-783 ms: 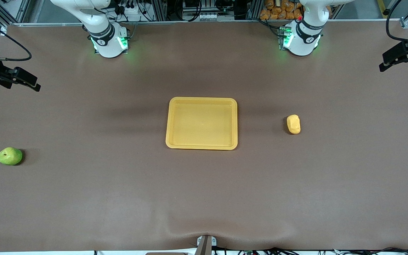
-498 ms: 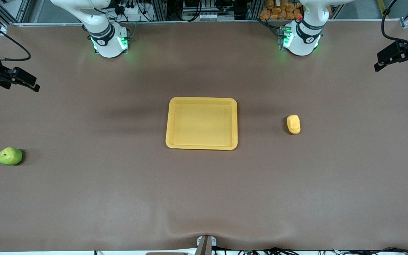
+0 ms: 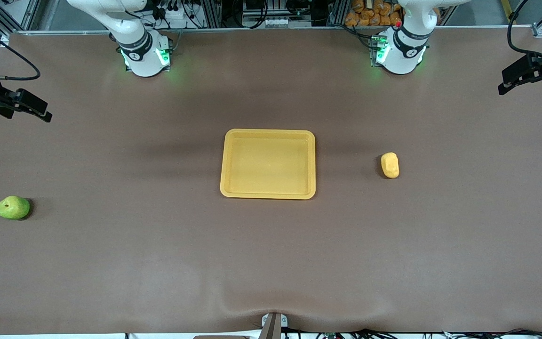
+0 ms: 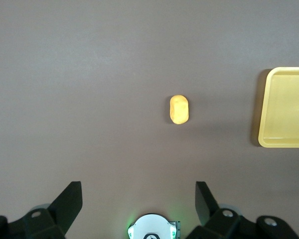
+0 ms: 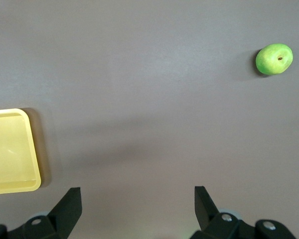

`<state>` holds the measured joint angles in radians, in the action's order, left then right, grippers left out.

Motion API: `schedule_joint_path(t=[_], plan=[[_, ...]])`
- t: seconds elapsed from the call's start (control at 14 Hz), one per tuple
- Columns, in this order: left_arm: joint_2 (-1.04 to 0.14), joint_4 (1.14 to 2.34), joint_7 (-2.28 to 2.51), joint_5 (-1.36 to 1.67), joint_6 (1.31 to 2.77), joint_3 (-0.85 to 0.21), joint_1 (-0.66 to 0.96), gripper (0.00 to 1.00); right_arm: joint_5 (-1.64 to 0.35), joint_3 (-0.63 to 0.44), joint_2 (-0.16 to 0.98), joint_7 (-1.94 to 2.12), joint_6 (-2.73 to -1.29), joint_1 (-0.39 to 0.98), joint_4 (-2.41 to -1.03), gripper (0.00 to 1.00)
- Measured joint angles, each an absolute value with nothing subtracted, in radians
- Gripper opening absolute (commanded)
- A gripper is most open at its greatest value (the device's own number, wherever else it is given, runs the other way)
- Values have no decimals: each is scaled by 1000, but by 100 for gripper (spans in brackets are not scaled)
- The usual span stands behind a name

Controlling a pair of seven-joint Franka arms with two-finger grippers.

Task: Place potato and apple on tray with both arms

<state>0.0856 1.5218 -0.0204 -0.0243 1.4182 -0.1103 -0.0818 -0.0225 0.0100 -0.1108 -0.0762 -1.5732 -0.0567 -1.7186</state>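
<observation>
The yellow-orange tray lies in the middle of the table with nothing in it. The potato lies beside it toward the left arm's end. The apple lies toward the right arm's end, nearer the front camera. My left gripper hangs high over the left arm's end of the table. In the left wrist view it is open and empty, with the potato and the tray's rim below. My right gripper hangs over the right arm's end. It is open and empty, in view of the apple and the tray.
The arm bases glow green along the table's back edge, the right arm's and the left arm's. A small mount sits at the front edge. Brown tabletop surrounds the tray on all sides.
Both grippers have stayed in place. The tray, potato and apple have not moved.
</observation>
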Motion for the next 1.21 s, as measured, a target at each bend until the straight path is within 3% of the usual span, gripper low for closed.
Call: schedule_joint_path(t=[1.21], plan=[[86,1568,58,-24,1391,-152,-80,100,-15,10,-106,-65,-1574,-57,-1719,100]])
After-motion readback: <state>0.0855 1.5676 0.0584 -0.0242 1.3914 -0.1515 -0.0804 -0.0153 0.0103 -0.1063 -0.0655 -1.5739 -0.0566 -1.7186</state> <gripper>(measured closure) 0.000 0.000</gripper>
